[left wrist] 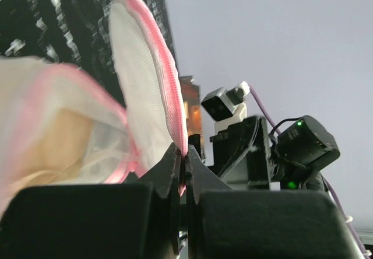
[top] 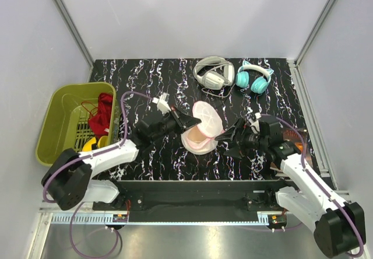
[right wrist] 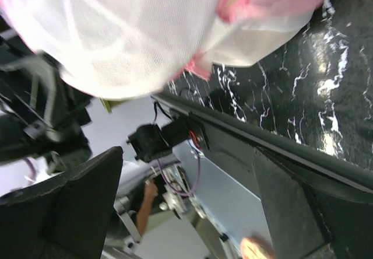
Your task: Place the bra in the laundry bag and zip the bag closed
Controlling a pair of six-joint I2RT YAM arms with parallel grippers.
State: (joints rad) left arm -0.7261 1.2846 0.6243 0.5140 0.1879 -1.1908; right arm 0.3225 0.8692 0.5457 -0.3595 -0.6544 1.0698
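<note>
The laundry bag [top: 204,119] lies mid-table, and its white mesh lid with pink zipper trim stands raised and open. The peach bra [top: 195,136] lies inside the lower half. My left gripper [top: 187,121] is shut on the pink trim of the raised lid, and the left wrist view shows the trim [left wrist: 175,95] pinched between the closed jaws [left wrist: 185,154]. The bra shows through the mesh in that view [left wrist: 52,136]. My right gripper [top: 229,135] is open and empty just right of the bag. In the right wrist view its fingers [right wrist: 186,154] are spread wide below the bag [right wrist: 128,31].
An olive-green basket [top: 58,104] at the left holds a dark red garment [top: 104,112] and something yellow. White headphones [top: 213,75] and teal headphones [top: 253,79] lie at the back. The table's front edge [right wrist: 262,136] runs close under my right gripper.
</note>
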